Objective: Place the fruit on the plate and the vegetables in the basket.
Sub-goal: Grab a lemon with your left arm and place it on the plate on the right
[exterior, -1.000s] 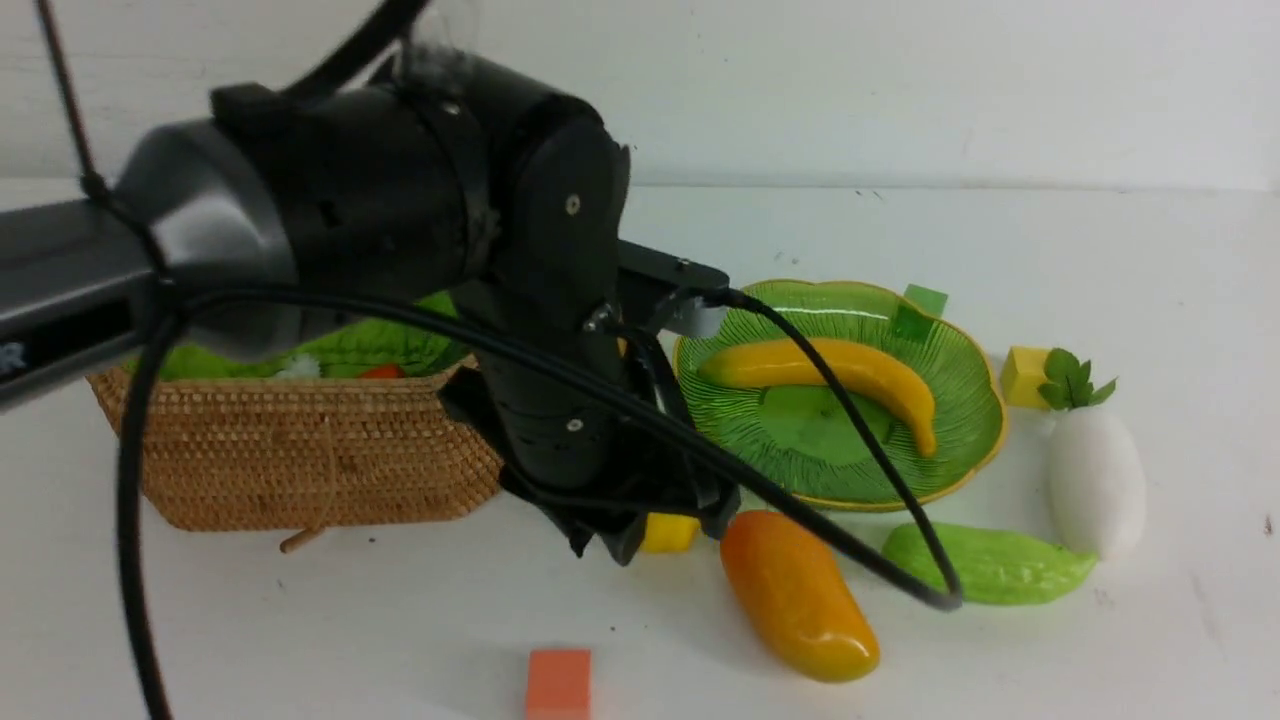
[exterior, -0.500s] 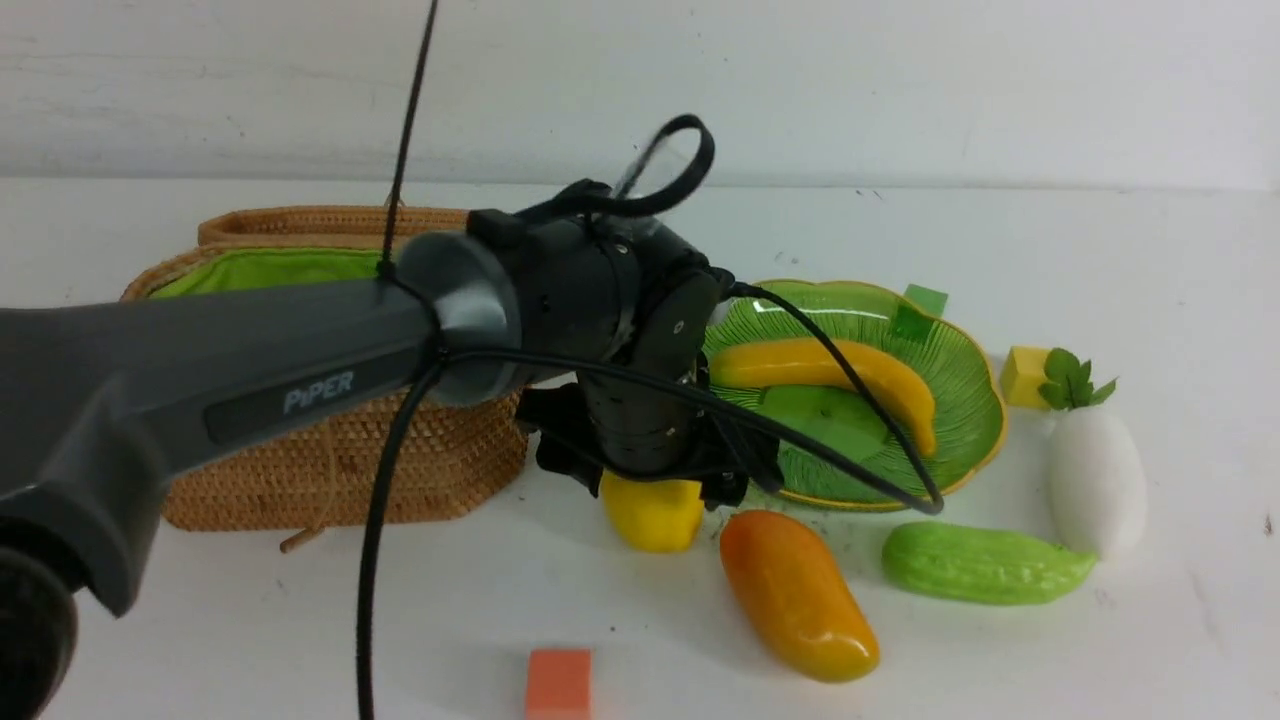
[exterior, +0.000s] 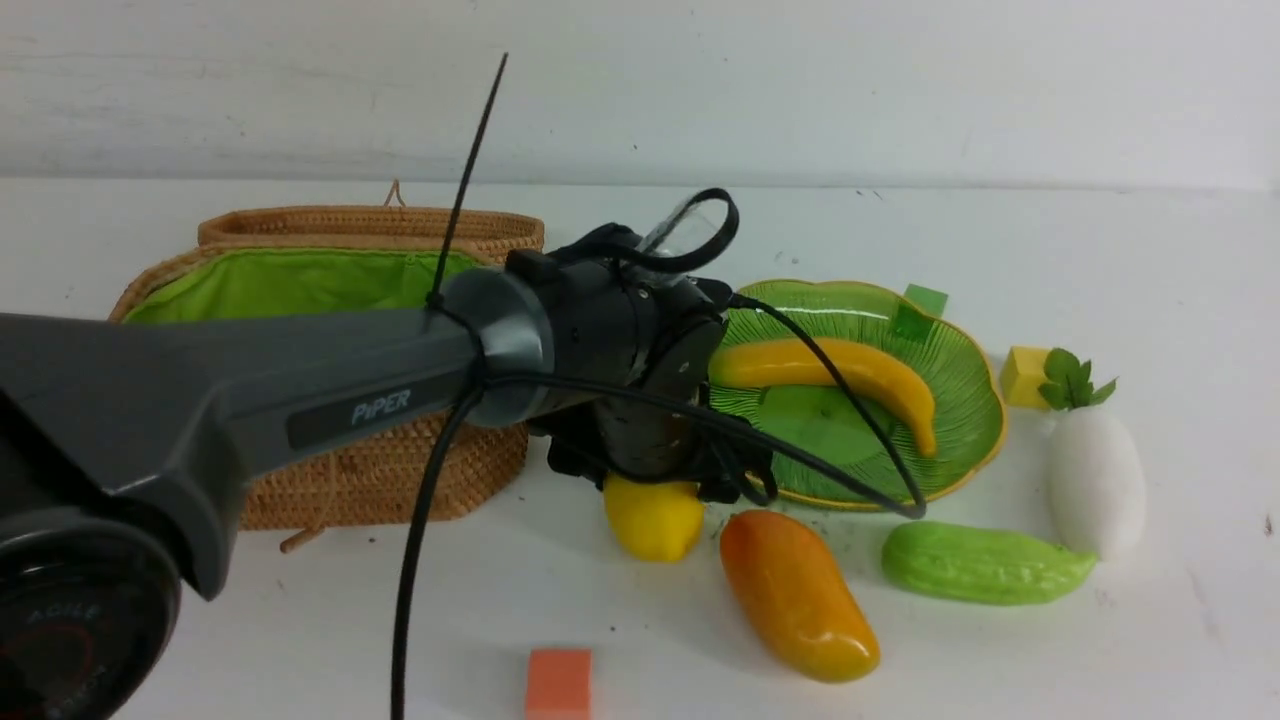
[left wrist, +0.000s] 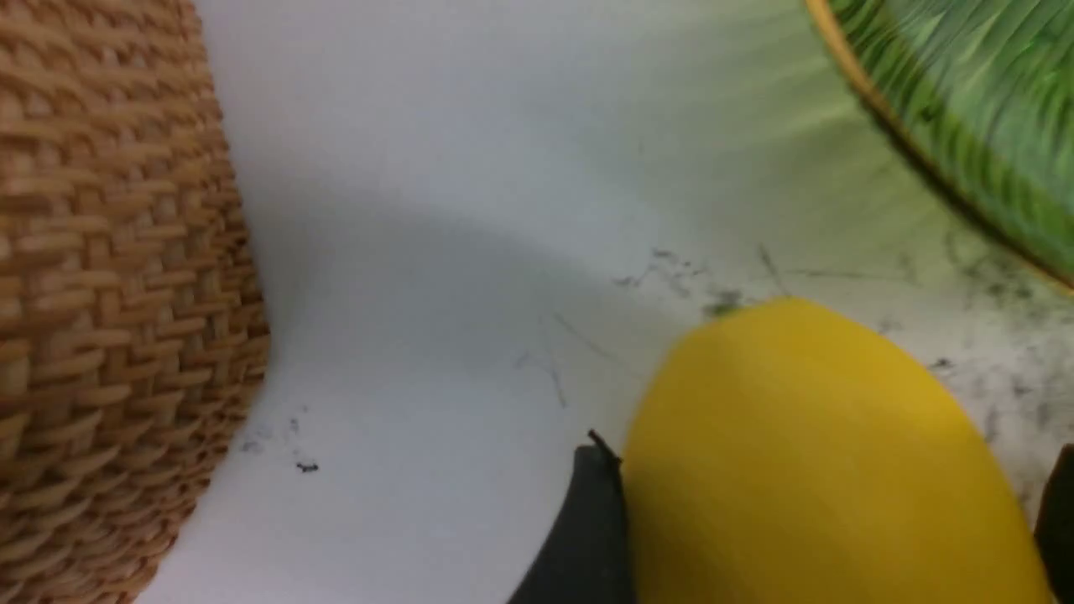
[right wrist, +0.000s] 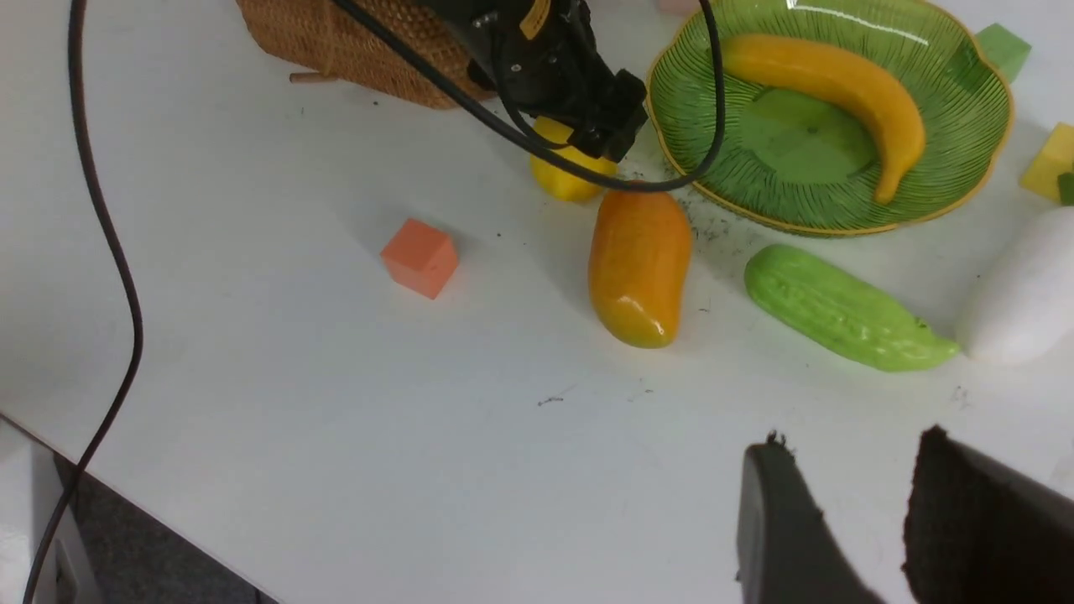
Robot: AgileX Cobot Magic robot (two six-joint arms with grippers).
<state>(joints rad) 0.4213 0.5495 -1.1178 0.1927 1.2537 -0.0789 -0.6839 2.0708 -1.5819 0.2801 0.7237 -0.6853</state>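
Note:
The yellow lemon (exterior: 650, 518) lies on the table between the wicker basket (exterior: 340, 480) and the green plate (exterior: 800, 420). My left gripper (exterior: 652, 490) is down over it, open, one jaw on each side; the left wrist view shows the lemon (left wrist: 797, 470) filling the gap, the left finger (left wrist: 596, 520) against it. The banana (exterior: 840, 370) lies on the plate. The mango (exterior: 800, 595), green gourd (exterior: 985, 563) and white radish (exterior: 1095, 480) lie on the table. The carrot is hidden. My right gripper (right wrist: 849, 438) is open and empty, over bare table near the front edge.
An orange cube (exterior: 558, 683) sits near the front, a yellow cube (exterior: 1025, 375) by the radish leaves, a green cube (exterior: 920, 305) behind the plate. My left arm's cable (exterior: 860, 480) drapes over the plate's front. The table edge (right wrist: 168, 503) shows in the right wrist view.
My left arm swung forward and down from in front of the basket to the lemon, then settled slightly lower around it. The basket's green lining is now uncovered.

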